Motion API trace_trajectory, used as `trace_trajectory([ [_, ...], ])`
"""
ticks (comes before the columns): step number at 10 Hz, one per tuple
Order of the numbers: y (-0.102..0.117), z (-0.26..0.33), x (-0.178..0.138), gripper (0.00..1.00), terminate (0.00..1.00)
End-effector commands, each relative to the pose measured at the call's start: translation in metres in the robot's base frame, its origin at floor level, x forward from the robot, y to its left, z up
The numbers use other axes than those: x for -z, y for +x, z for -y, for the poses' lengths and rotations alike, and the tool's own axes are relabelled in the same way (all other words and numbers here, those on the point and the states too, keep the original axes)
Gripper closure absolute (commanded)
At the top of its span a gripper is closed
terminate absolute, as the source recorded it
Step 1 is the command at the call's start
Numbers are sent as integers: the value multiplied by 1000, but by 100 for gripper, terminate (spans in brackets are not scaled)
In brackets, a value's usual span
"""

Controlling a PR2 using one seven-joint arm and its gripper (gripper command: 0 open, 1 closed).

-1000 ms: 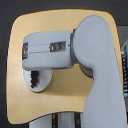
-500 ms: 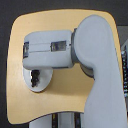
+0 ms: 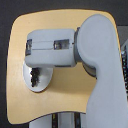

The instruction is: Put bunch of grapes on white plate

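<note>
The white plate (image 3: 44, 81) lies on the wooden table (image 3: 55, 30) at the exterior view's left, half covered by my grey arm (image 3: 55, 47). A small dark elongated shape, which looks like the bunch of grapes (image 3: 34, 81), sits over the plate's middle, directly below the arm's end. My gripper (image 3: 34, 71) points down at that spot. Its fingers are mostly hidden under the wrist and merge with the dark shape. I cannot tell whether they are open or shut, or whether the grapes rest on the plate.
The rounded table edge runs close to the plate on the exterior view's left. My arm's bulky shoulder (image 3: 102, 60) covers the table's right side. Dark floor and some clutter show beyond the right edge.
</note>
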Motion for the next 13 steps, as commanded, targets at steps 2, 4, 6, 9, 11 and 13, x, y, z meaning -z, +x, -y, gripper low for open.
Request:
trace_trajectory([
  [2,1,5,-5,0,0],
  [4,3,4,-13,0,0],
  [6,14,7,-38,0,0],
  [9,39,-2,-97,0,0],
  [11,54,1,-140,0,0],
  [13,62,6,-169,0,0],
])
